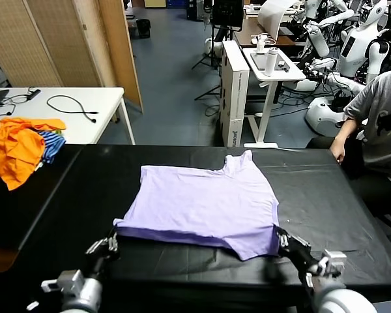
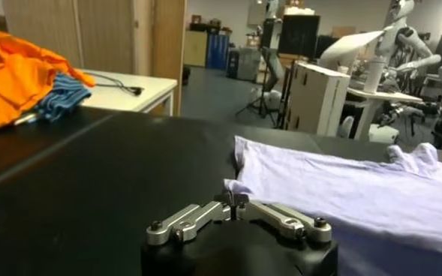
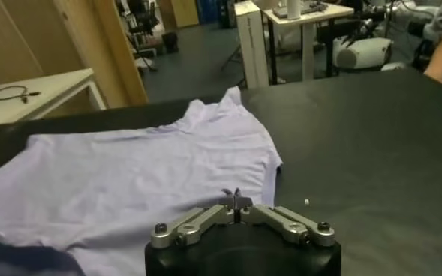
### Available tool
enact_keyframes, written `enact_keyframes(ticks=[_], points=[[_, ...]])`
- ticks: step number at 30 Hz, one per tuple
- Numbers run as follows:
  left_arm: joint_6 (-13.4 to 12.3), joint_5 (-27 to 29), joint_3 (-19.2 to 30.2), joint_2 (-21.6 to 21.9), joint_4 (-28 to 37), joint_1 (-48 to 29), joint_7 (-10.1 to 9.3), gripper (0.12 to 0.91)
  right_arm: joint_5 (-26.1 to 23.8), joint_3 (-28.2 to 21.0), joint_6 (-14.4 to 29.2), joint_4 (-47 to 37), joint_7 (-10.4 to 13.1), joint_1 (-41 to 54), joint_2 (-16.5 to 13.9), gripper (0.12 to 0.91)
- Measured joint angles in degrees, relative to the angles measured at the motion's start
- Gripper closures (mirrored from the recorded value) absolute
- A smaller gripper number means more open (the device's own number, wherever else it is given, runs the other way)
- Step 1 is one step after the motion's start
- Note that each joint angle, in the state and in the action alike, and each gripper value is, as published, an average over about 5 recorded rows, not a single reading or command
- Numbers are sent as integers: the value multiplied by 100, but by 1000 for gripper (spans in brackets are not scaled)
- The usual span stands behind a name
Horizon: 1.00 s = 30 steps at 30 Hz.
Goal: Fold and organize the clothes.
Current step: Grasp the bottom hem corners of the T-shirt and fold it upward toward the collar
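The T-shirt (image 1: 205, 205) lies spread on the black table (image 1: 85, 189), roughly mid-table, its near edge held up by both grippers so a darker purple band of shaded cloth hangs along the side closest to you. Expect it to handle as light, limp cotton: it will sag and drag rather than hold a shape, so pinch it at corners and lift both sides together.

Your left gripper (image 1: 111, 243) sits at the near left corner of the shirt, jaws closed; in the left wrist view the tips (image 2: 236, 204) meet right at the fabric's corner (cloth is pinched between them). Your right gripper (image 1: 283, 240) is at the near right corner, jaws likewise closed, tips over the shirt in its wrist view (image 3: 236, 201), cloth pinched there too.

Any print is hidden. An orange and striped heap (image 1: 23, 147) lies well apart at far left. A seated person (image 1: 378, 124) is cut off at the right edge.
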Motion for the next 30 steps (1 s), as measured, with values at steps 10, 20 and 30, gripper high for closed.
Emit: enact_keyframes(ticks=[10,20,30], points=[[21,234,131,196,617,-564,101,883,-110,-295,-16,-550,41,738,64,885],[88,334,320,273,1060,-972,81,883,-106,-205,-27,-649,15,821,71,885],[152,324,325,295,1161,-1112,-69,729,-94,24,-218,-308,-157,475,-42,470]])
